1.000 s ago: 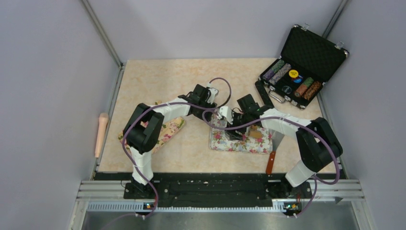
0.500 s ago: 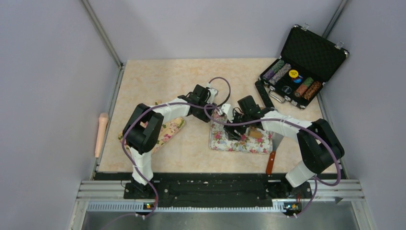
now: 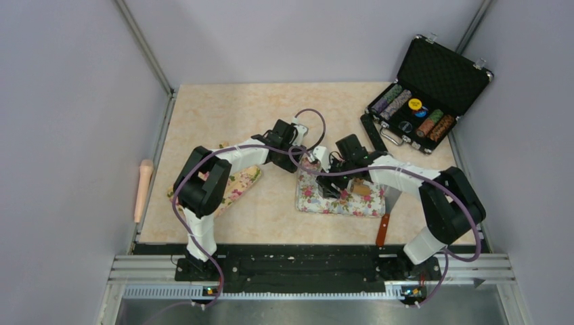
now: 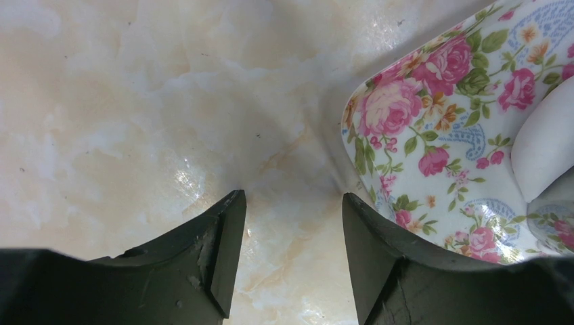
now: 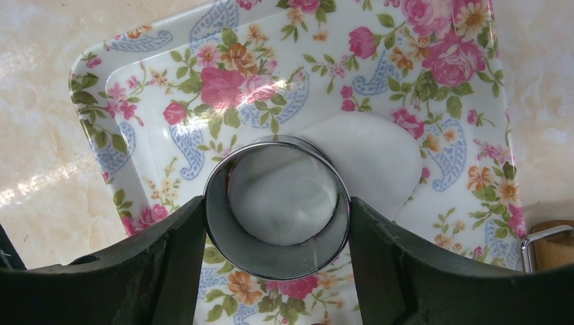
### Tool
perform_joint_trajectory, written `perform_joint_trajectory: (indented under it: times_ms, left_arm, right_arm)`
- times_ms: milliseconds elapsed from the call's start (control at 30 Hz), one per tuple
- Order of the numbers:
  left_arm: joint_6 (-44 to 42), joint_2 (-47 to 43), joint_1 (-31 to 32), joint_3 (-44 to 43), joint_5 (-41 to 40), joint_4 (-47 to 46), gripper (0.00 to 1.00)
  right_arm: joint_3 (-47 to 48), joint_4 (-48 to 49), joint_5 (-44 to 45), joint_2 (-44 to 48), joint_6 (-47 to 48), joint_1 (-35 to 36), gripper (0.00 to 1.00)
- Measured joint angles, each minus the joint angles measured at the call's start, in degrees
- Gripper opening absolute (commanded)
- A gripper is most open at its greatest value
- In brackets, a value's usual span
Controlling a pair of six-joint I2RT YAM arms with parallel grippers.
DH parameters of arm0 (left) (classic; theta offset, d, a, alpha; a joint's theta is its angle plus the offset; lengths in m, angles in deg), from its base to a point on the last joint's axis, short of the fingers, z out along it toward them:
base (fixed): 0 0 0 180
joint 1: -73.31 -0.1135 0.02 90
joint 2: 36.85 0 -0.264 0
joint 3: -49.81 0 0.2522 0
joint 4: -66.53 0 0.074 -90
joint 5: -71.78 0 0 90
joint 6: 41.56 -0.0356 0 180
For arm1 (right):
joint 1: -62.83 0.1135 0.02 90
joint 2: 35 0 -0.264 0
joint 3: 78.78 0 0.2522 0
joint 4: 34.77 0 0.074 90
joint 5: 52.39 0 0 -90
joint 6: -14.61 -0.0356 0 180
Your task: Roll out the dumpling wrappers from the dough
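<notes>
At the centre of the right wrist view, the right gripper [image 5: 277, 227] pinches the metal ring [image 5: 271, 265] between its fingers, over the left part of the flat white wrapper dough [image 5: 376, 162] on the floral tray [image 5: 122, 108]. The left gripper [image 4: 291, 254] hangs spread and empty beside the tray's corner. We judge the ring may overrun the dough's edge and cut a lopsided disc, or the dough may stick inside and lift out. We can read no writing or brand.
</notes>
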Motion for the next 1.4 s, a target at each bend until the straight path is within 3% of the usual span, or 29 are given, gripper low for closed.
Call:
perform_joint_trajectory:
  times_ms: [133, 600, 867, 933, 1133, 1400]
  left_arm:
    - [0.0, 0.0, 0.0, 0.0, 0.0, 0.0, 0.60]
    - [0.0, 0.0, 0.0, 0.0, 0.0, 0.0, 0.60]
    - [0.0, 0.0, 0.0, 0.0, 0.0, 0.0, 0.60]
    - [0.0, 0.0, 0.0, 0.0, 0.0, 0.0, 0.60]
    - [0.0, 0.0, 0.0, 0.0, 0.0, -0.1, 0.60]
    - [0.0, 0.0, 0.0, 0.1, 0.0, -0.1, 0.60]
  right_arm:
    - [0.8, -1.8, -0.2, -0.1, 2.7, 0.0, 0.34]
    - [4.1, -6.8, -1.1, -2.3, 6.9, 0.0, 0.19]
    - [4.4, -6.7, -2.3, -2.8, 5.8, -0.2, 0.18]
    - [4.4, -6.7, -2.7, -2.9, 5.5, -0.3, 0.23]
    - [4.4, -6.7, -2.7, -2.7, 5.4, -0.3, 0.51]
    - [5.5, -11.4, -2.6, -2.0, 5.8, -0.3, 0.63]
